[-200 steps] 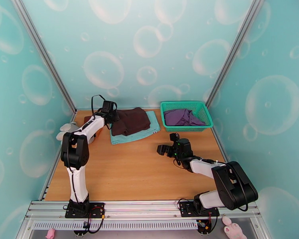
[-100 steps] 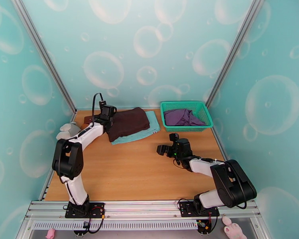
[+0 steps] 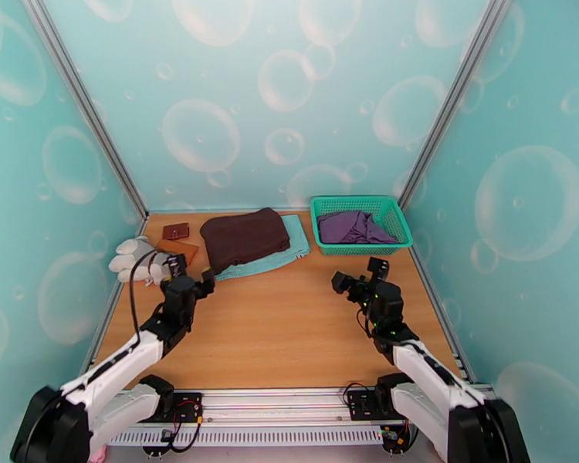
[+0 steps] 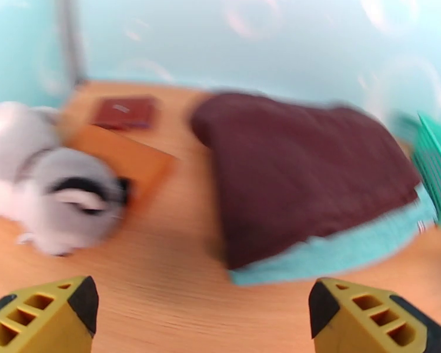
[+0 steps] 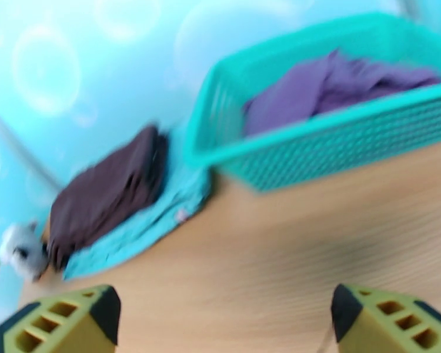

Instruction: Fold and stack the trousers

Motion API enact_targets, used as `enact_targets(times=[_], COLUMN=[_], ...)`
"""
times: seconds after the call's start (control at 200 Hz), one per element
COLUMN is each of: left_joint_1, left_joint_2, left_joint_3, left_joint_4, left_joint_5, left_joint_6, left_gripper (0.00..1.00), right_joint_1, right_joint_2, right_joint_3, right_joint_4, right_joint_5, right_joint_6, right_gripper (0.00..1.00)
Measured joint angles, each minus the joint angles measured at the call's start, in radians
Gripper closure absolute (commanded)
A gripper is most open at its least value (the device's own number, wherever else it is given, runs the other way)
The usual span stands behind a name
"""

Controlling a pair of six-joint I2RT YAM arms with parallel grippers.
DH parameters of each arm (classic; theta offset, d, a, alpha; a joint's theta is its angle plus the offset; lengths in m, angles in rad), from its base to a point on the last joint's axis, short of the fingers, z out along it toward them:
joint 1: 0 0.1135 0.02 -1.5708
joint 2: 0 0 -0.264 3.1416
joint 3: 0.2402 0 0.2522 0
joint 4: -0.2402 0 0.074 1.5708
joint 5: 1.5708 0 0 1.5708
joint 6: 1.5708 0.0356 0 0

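Note:
The dark brown trousers [image 3: 243, 237] lie folded at the back of the table on top of a light teal cloth [image 3: 288, 253]. My left gripper [image 3: 191, 270] hovers open over the table, well in front and left of them, with nothing between its fingers. Its wrist view shows the trousers [image 4: 303, 166] ahead, past the spread yellow fingertips [image 4: 82, 298] of the left gripper [image 4: 203, 301]. My right gripper [image 3: 359, 273] is open too, in front of the basket. Its own view puts the right gripper [image 5: 225, 304] low and the trousers [image 5: 106, 192] far to the left.
A green basket [image 3: 364, 247] at the back right holds a purple garment [image 3: 353, 225]. A grey-white plush toy [image 3: 133, 256], a small dark red wallet-like piece [image 3: 175, 231] and an orange-brown flat piece [image 3: 180, 248] lie at the back left. Teal walls close three sides.
The left gripper opened, let go of the trousers and drew back toward the near left. The right arm also drew back to the right. The trousers stay folded on the teal cloth.

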Motion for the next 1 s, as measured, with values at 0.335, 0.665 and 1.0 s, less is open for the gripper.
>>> enact_targets(times=[0.335,0.665,1.0], left_joint_1=[0.211,0.311,0.319], left_joint_2=[-0.045,0.459,0.643], left_joint_3=[-0.343,-0.230,-0.163], left_joint_4=[0.465,0.946,1.125], left_joint_5=[0.020,0.237,0.266], left_joint_6=[0.111,0.181,0.224], left_gripper=[0.00,0.01,0.01], right_joint_1=[-0.054,-0.132,-0.264], right_joint_2=[-0.342,0.464,0.772], right_joint_3=[-0.202,-0.169,-0.132], right_joint_4=[0.126,0.599,1.015], right_joint_5=[0.362,0.181,-0.037], right_joint_6=[-0.137,-0.272,-0.303], right_gripper=[0.01,0.01,0.01])
